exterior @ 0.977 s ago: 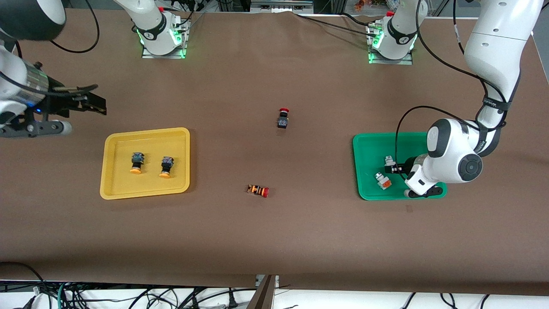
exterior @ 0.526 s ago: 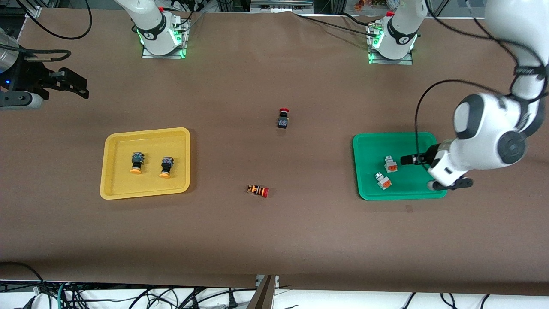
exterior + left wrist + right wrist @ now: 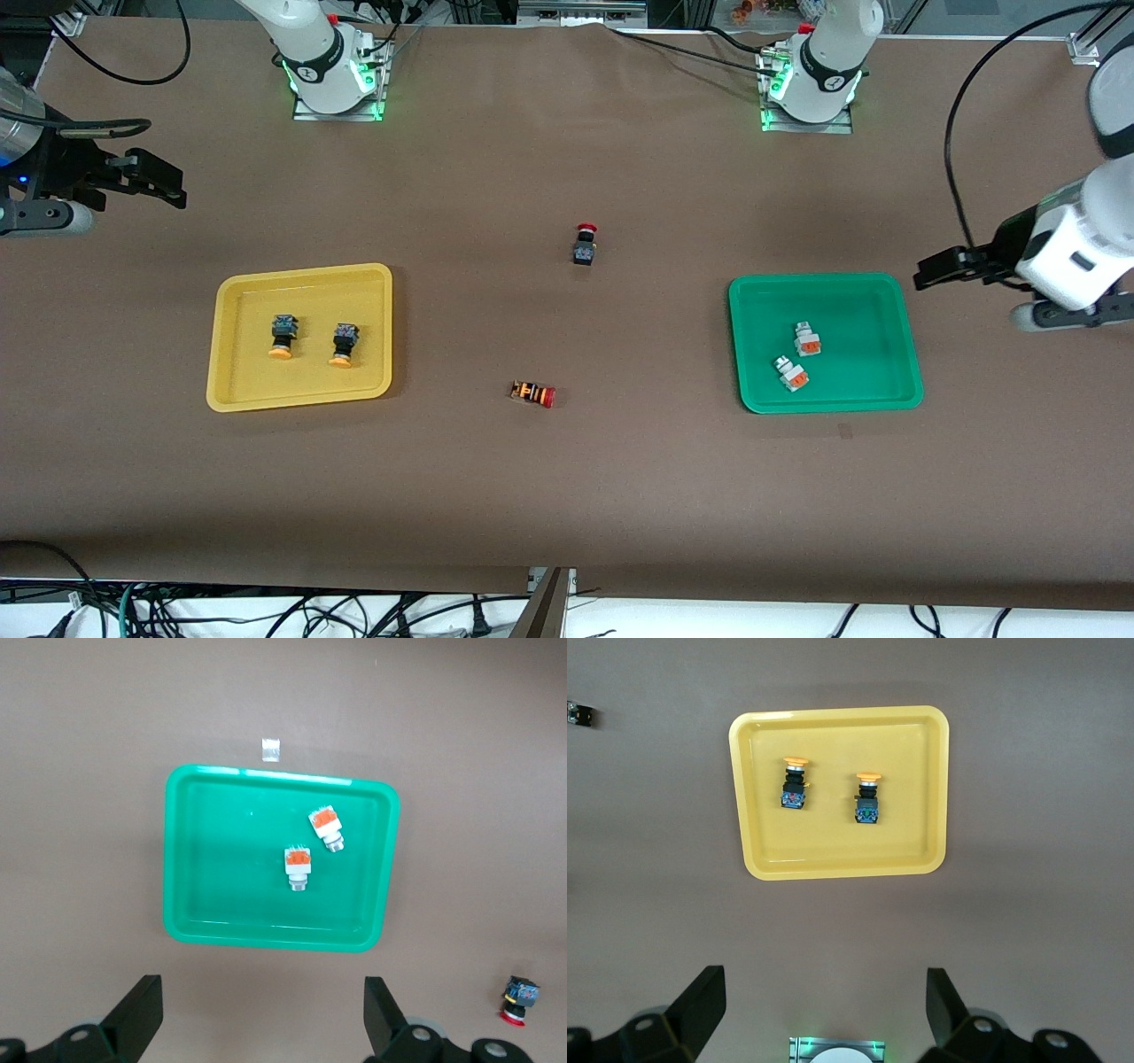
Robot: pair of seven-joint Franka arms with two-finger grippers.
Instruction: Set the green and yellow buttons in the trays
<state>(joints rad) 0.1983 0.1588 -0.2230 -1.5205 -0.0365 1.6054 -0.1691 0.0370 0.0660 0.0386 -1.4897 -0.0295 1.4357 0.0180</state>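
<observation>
1. Green tray (image 3: 890, 390) lies below the left gripper (image 3: 930, 270), which hangs with its jaws wide and nothing held, over bare table just off the tray's corner at the left arm's end.
2. Two white-and-silver buttons (image 3: 800, 354) rest inside that tray, close together, apart from the gripper.
3. Yellow tray (image 3: 230, 390) holds two black yellow-capped buttons (image 3: 313, 343) side by side.
4. Right gripper (image 3: 155, 182) hangs wide and empty over the table at the right arm's end, clear of the yellow tray.
5. Black red-capped switch (image 3: 584, 245) and striped red-capped switch (image 3: 533, 392) sit on the table between the trays.
</observation>
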